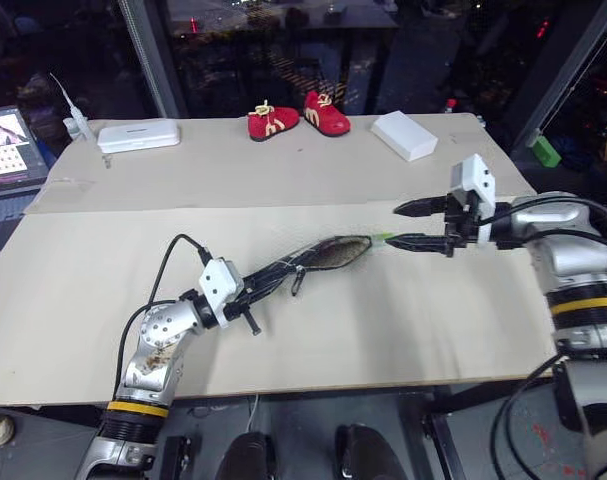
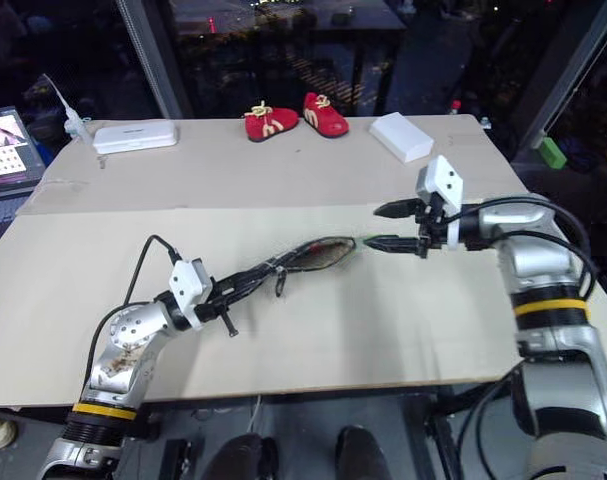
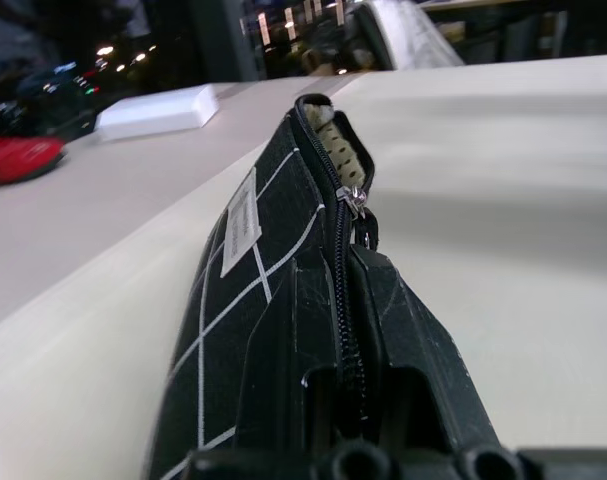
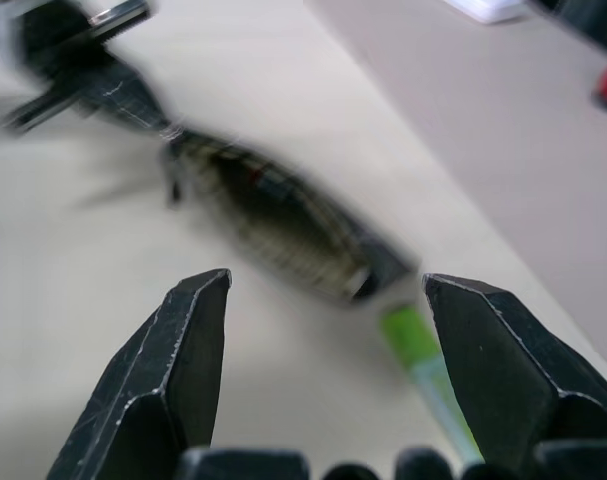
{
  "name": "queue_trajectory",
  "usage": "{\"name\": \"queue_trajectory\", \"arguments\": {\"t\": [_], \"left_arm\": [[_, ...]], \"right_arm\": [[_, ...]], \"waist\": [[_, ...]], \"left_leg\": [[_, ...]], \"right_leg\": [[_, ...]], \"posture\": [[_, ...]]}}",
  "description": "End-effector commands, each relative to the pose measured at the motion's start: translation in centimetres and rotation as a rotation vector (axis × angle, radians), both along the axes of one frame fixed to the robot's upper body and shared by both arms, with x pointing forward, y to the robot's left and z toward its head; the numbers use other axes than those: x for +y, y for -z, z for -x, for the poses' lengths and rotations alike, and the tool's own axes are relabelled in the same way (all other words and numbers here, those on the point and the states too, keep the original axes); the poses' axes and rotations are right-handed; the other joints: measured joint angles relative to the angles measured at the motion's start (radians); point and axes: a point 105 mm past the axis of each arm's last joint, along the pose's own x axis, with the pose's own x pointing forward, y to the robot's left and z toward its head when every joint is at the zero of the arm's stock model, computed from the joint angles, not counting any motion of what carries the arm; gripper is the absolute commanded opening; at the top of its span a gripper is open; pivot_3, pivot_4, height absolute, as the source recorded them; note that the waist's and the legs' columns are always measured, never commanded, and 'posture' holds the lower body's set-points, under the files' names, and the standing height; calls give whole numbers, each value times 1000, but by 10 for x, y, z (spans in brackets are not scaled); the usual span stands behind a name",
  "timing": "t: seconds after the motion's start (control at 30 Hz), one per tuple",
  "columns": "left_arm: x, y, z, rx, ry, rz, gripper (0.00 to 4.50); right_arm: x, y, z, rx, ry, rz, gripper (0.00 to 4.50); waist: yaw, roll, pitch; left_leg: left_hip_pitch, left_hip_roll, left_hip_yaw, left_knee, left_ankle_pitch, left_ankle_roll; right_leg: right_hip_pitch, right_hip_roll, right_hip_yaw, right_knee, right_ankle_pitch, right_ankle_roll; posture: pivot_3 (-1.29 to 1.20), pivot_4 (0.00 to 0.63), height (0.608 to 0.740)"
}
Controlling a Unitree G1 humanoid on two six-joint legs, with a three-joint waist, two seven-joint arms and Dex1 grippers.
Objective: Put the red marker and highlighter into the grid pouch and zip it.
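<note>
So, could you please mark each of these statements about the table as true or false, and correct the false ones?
1. The left gripper is shut on the black fabric grid pouch with white lines. True.
2. The right gripper is closed on the light green highlighter. False: its fingers are open and hold nothing.
3. The highlighter sticks out of the pouch's open end. True.
4. The pouch is fully zipped. False: its mouth gapes open.
5. The small red shoes lie inside the pouch. False: they stand at the table's far edge.
</note>
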Motion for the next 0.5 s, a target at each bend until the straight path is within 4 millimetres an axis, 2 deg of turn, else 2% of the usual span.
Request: {"name": "queue_trajectory", "arguments": {"t": [0.03,0.2,0.33,0.5], "left_arm": [[5,-13,0,-48,-18,10,0],[12,-14,2,-51,-48,6,0],[17,-15,3,-54,-71,2,0],[33,-17,2,-54,-134,0,0]], "right_arm": [[-2,3,-19,-56,53,35,3456],[0,28,-35,-35,91,120,3456],[-1,34,-42,-38,123,154,3456],[3,41,-49,-24,162,185,3456]], "waist": [[2,0,0],[4,0,0],[5,0,0],[3,1,0]], "left_leg": [[0,0,0,0,0,0],[-3,0,4,-1,0,0],[-4,1,9,-1,0,0],[-2,1,11,-1,0,0]], "right_leg": [[0,0,0,1,0,0],[-3,0,1,1,0,1],[-3,-1,1,-1,0,1],[-2,-2,1,0,0,1]], "posture": [[0,150,740],[0,150,740],[0,150,740],[0,150,740]]}}
